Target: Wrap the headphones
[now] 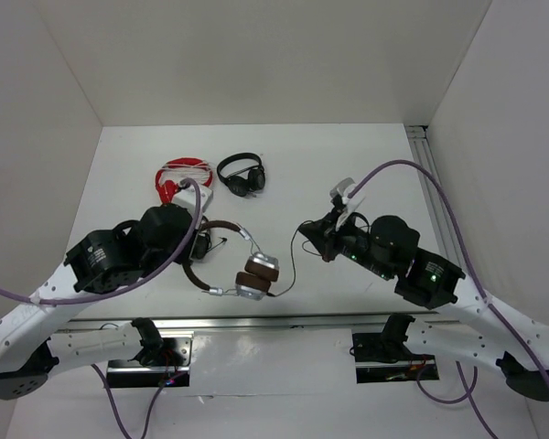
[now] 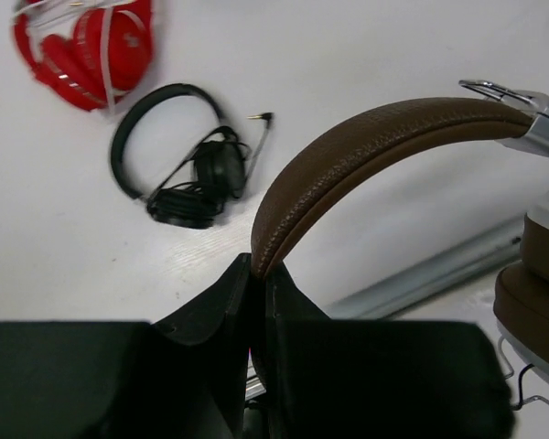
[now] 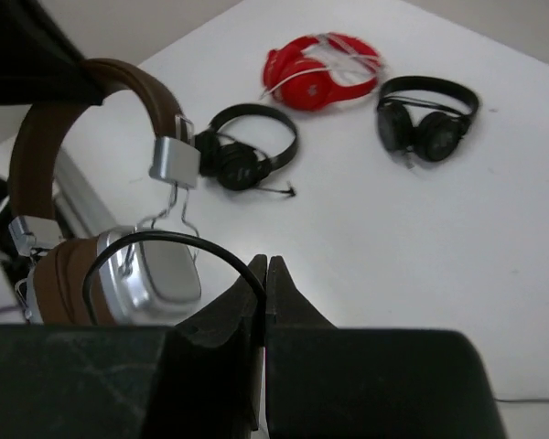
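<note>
Overhead view, two close wrist views, all on headphones (image 1: 259, 270).

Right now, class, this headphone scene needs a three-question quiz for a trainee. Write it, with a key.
1. True or false: the left fingers are shut on the brown headband.
2. What do the right fingers pinch? A a cloth; B the thin dark cable; C nothing.
3. How many pairs of headphones does the right wrist view show?
Key: 1 true; 2 B; 3 four: the brown pair, the red pair, the near black pair, the far black pair.
</note>
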